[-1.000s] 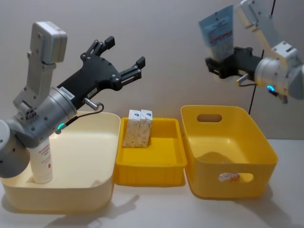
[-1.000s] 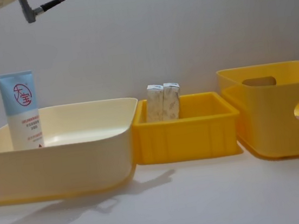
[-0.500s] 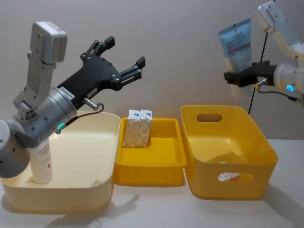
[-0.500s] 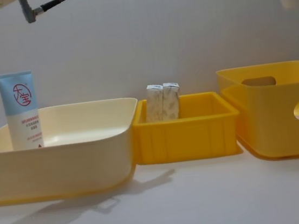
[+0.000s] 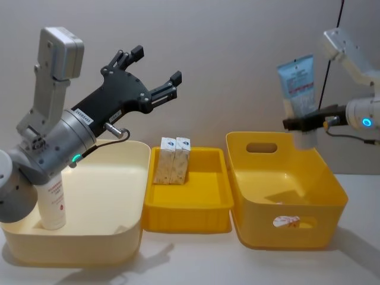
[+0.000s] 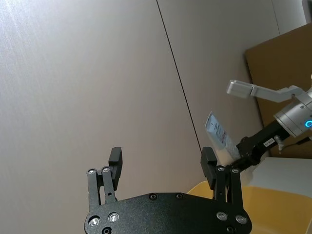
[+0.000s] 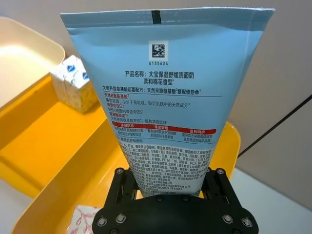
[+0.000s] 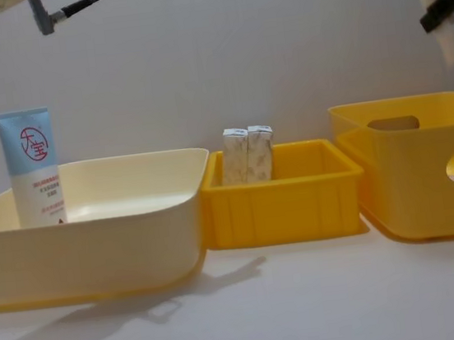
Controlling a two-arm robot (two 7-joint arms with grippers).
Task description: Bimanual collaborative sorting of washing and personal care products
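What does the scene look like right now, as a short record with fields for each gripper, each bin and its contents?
left gripper: open, empty, raised above the cream bin
right gripper: shut on a blue tube, upright, above the large yellow bin
cream bin: one tube with a red logo, standing
small yellow tray: two patterned cartons, upright, side by side
large yellow bin: a small red-and-white pack seen through the handle slot

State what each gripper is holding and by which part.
The right gripper holds a pale blue tube upright by its lower cap end, above the tall yellow bin. The left gripper is open and holds nothing.
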